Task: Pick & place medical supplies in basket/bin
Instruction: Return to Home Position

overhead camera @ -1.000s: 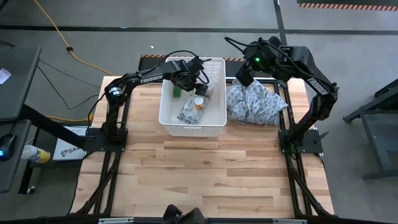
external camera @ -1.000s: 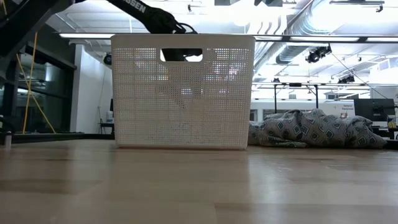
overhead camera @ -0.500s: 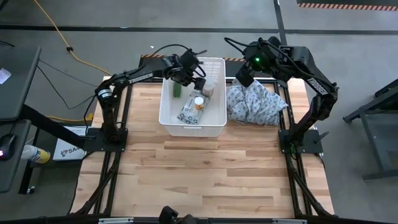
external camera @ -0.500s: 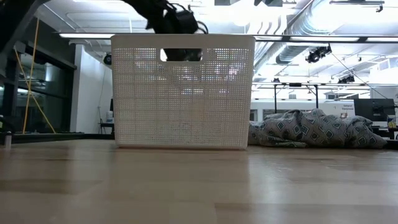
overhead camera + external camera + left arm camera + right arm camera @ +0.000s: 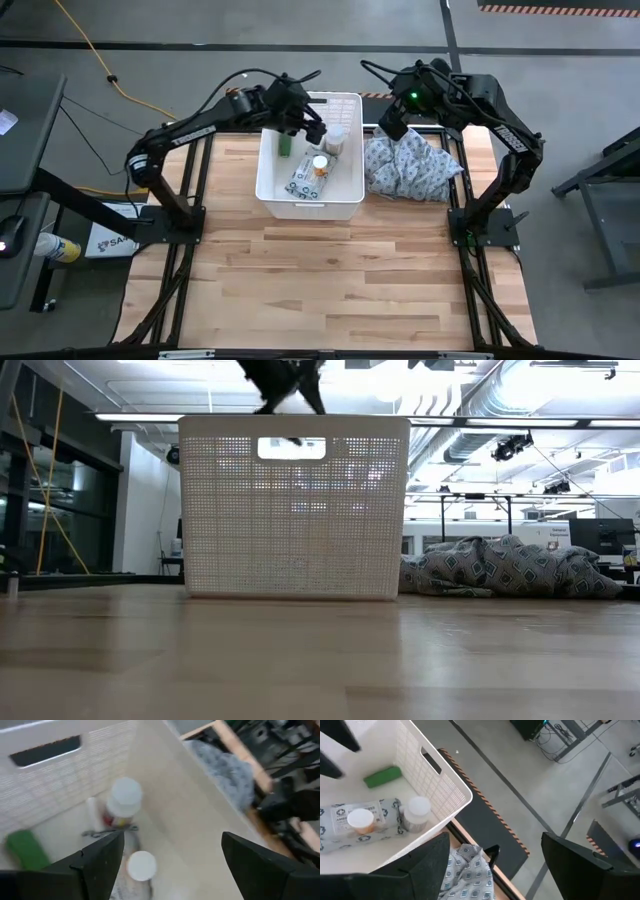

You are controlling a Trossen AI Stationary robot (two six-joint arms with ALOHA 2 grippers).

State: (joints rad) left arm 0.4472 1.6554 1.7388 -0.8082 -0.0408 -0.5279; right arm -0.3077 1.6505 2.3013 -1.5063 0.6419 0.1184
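Two arms in view, neither carrying anything. The left gripper [image 5: 308,118] hovers over the far-middle part of the bin [image 5: 300,208]. Its bulk shows above the bin's rim in the low view, and the left wrist view shows the jaws spread wide with nothing between them. Every supply I can make out lies inside the bin, below that gripper. The green cylinder [image 5: 285,146] sits against the bin's left wall, its long axis running near-to-far. The wipes packet [image 5: 302,183] lies flat on the bin floor toward the near wall, its long axis also near-to-far, with a second bottle [image 5: 319,165] resting at its far end. The white bottle [image 5: 333,140] is toward the bin's far-right corner. Judgement: placing looks finished, so what matters is the way out. The supplies are under the left gripper and the bin's left wall stands between it and its own base, so it should lift first, then draw back over that wall. The right gripper [image 5: 392,125] hangs just beyond the bin's far-right corner, fingers parted and empty, above the far edge of the patterned cloth [image 5: 412,168]. The cloth is bunched against the outside of the bin's right wall; touching or just beside, cannot tell.
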